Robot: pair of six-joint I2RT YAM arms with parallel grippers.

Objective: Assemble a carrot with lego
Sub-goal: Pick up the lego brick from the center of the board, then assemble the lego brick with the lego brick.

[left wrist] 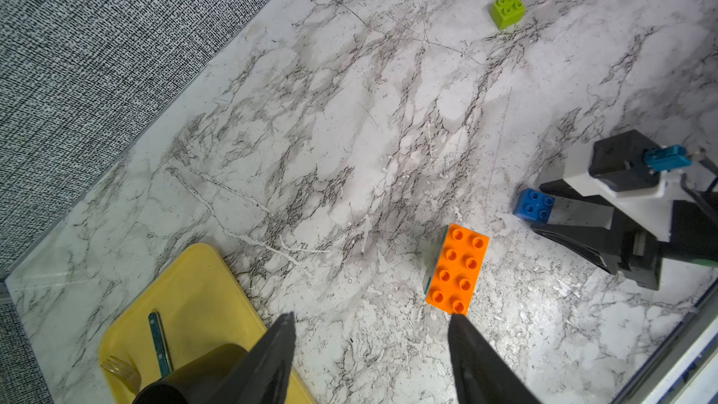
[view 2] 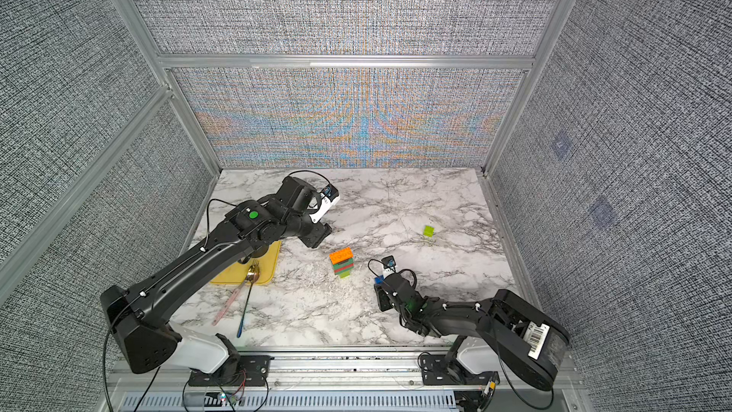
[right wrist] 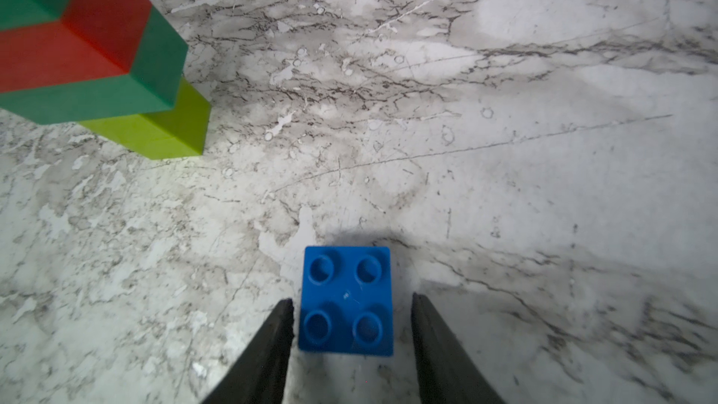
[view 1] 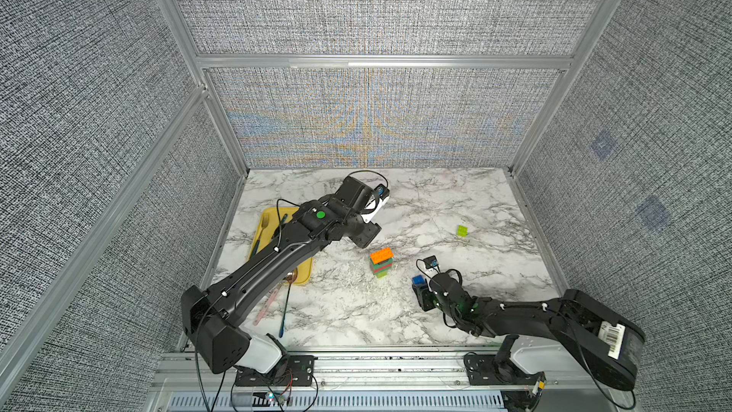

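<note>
1. Now I have the right gripper low on the marble, jaws apart either side of the blue brick, a gap on each side, not gripping.
2. Centre frame in both top views, the stack stands upright, orange on top.
3. Next, I judge: close, lift, seat blue on orange.
4. Left gripper is half open, empty, above the stack.
5. Lime brick sits well apart, upper right; open marble between.

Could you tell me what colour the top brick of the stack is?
Orange, clearest in the left wrist view.
</note>
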